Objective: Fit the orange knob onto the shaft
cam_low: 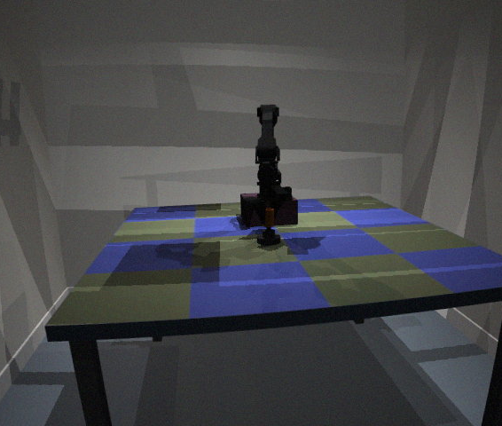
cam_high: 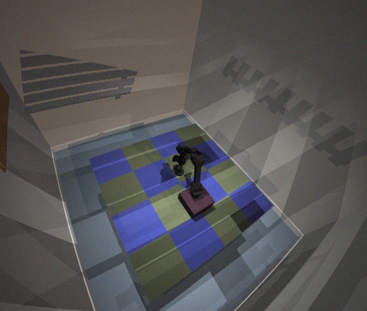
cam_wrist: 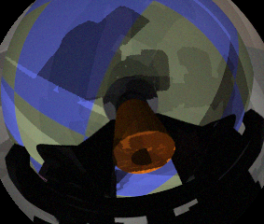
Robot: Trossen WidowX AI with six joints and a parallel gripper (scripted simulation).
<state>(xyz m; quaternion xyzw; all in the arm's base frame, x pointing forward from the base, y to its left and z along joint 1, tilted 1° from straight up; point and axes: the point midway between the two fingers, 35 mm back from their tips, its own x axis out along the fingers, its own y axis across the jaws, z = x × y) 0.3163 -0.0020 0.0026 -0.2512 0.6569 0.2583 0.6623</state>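
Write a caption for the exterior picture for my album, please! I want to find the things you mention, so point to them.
A black gripper (cam_low: 269,215) (cam_wrist: 135,119) grips an orange knob (cam_low: 269,216) (cam_wrist: 141,123) above a dark round pedestal (cam_low: 268,240) (cam_wrist: 108,100) on a checkered table (cam_low: 260,293).
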